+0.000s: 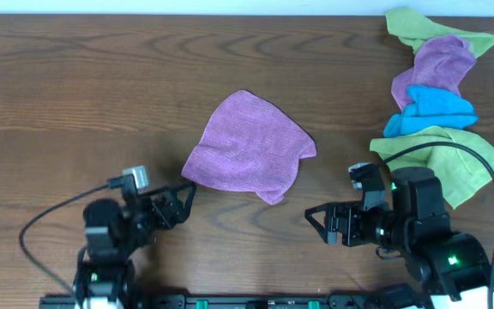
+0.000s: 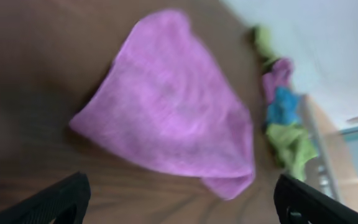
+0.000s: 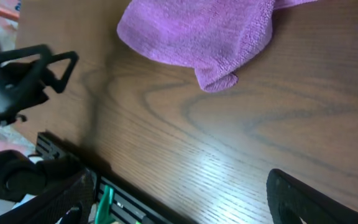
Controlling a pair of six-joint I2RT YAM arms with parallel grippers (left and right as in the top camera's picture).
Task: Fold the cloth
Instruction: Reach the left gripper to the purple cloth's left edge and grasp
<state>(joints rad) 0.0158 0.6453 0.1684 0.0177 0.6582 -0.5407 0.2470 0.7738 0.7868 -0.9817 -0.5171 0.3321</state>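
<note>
The purple-magenta cloth [image 1: 249,146] lies loosely folded and rumpled at the middle of the table. It also shows in the left wrist view [image 2: 166,109] and in the right wrist view [image 3: 204,31]. My left gripper [image 1: 183,199] is open and empty, just left of and below the cloth's near left corner, not touching it. My right gripper [image 1: 316,221] is open and empty, right of and below the cloth's near corner flap [image 3: 216,79]. In the wrist views both sets of fingers stand wide apart over bare wood.
A pile of other cloths sits at the far right: a green one [image 1: 427,30], a crumpled mauve one [image 1: 436,64], a blue one [image 1: 431,112] and another green one [image 1: 453,159] next to my right arm. The table's front edge [image 3: 135,205] lies close.
</note>
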